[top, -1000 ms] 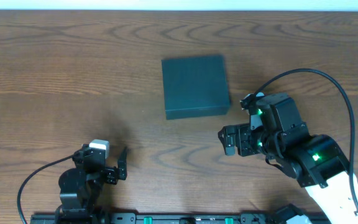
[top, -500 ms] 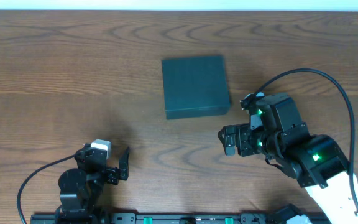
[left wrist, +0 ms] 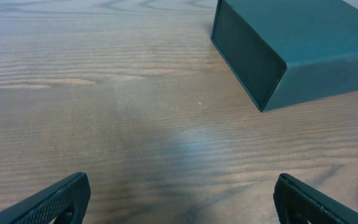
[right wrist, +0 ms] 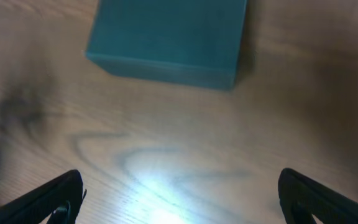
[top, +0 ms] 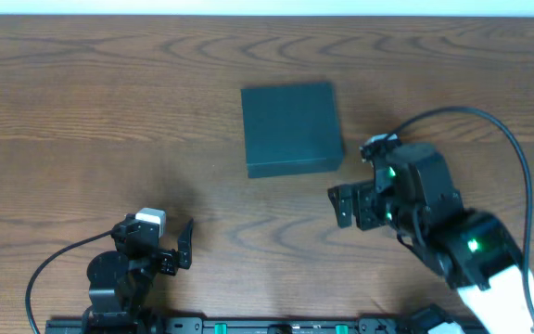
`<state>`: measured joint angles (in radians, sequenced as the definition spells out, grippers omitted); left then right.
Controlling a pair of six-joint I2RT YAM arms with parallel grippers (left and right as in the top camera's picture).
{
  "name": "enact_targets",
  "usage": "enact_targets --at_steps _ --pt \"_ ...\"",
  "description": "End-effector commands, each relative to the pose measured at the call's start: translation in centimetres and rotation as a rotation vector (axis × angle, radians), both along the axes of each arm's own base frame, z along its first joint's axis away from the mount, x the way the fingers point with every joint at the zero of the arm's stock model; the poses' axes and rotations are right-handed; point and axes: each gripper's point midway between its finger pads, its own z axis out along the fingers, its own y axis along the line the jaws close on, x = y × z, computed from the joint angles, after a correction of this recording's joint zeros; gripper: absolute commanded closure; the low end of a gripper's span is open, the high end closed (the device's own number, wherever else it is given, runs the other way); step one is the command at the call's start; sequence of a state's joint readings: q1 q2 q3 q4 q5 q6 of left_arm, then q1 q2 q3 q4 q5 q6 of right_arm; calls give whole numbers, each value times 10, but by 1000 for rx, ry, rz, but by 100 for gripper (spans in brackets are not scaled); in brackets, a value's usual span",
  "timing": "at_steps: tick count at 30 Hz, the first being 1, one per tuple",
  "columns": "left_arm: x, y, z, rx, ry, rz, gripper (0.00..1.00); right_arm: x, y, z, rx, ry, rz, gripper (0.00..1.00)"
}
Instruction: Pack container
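Note:
The container [top: 290, 128] is a dark matte square box, lid closed, lying flat on the wooden table at centre. It shows at the upper right of the left wrist view [left wrist: 297, 50] and at the top of the right wrist view [right wrist: 166, 37]. My left gripper [top: 182, 243] is open and empty near the front edge, well to the left of and in front of the box; its fingertips [left wrist: 179, 202] are spread wide. My right gripper [top: 346, 206] is open and empty, just in front of the box's right front corner; its fingertips [right wrist: 179, 196] are spread wide.
The wooden table [top: 109, 111] fills the view. A black cable [top: 517, 167] loops over the right arm. A rail [top: 248, 325] runs along the front edge. No snack packets show.
The right arm has shifted slightly to the right. The left gripper moved a little to the right between the earliest frame and now.

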<state>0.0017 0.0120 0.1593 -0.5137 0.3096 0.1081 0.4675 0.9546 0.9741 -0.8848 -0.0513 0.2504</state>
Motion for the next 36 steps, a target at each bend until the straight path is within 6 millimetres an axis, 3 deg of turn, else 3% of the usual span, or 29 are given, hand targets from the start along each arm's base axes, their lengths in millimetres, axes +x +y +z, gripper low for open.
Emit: enact_targets --at_steps 1,9,13,22,27,36 --pt "-1 -4 -5 -8 6 -19 5 -13 -6 -6 -18 -114 56 1" --pt "-1 -4 -5 -8 6 -19 5 -53 -27 -69 64 -277 51 1" --pt "-1 -4 -5 -8 6 -19 5 -61 -29 -85 101 -339 54 1" --pt "-1 -4 -5 -8 6 -19 5 -62 -30 -100 114 -369 52 1" --pt "-1 -4 -5 -8 6 -19 5 -64 -35 -125 71 -313 42 0" --pt "-1 -4 -5 -8 6 -19 4 -64 -35 -125 71 -317 40 1"
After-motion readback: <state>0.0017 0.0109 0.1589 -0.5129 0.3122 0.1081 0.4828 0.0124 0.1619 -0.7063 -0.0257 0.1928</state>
